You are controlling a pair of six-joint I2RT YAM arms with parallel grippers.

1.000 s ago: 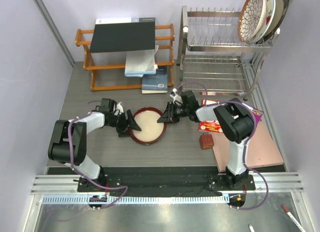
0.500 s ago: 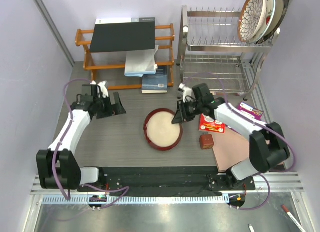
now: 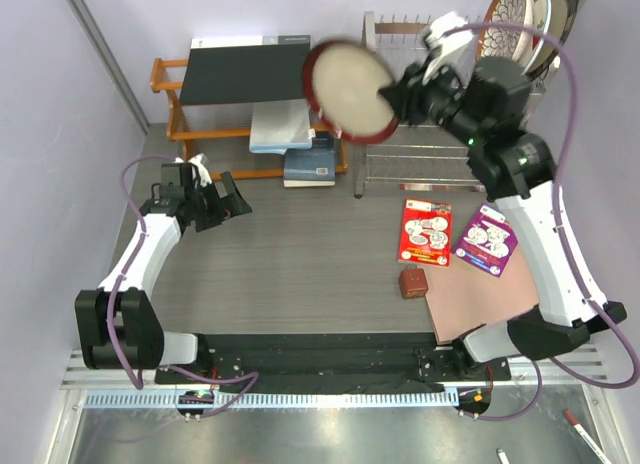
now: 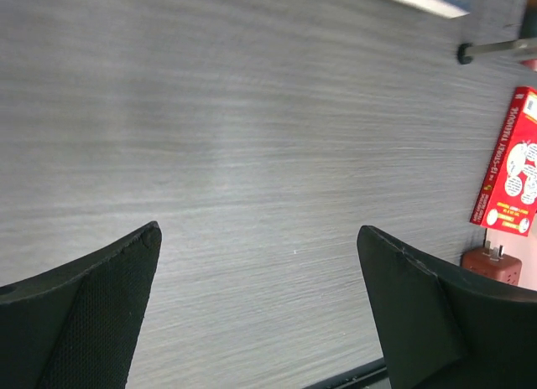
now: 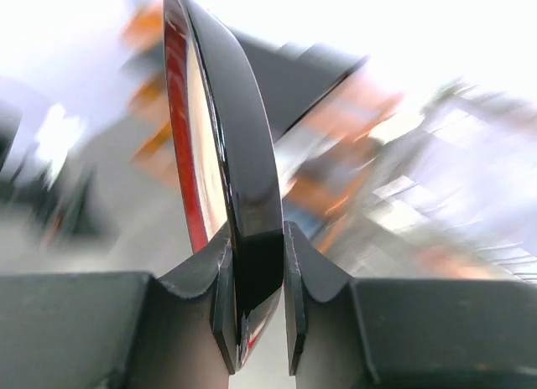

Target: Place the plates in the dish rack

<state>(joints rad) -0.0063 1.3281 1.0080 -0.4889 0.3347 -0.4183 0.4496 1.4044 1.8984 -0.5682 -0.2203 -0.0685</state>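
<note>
Two arms: right gripper (image 3: 396,96) clamps the rim of the maroon-rimmed plate (image 3: 348,82), high at the left end of the dish rack (image 3: 430,156); left gripper (image 3: 231,200) gapes empty over the table (image 3: 300,259)

A: Where's the maroon-rimmed plate (image 3: 350,89)?
B: In the air, tilted on edge, cream face showing. Its rim is pinched in the right gripper (image 3: 405,96), just left of the dish rack (image 3: 430,134).
A: The others?
B: Upright in its top-right slots, with the petal-patterned plate (image 3: 505,29) in front.
</note>
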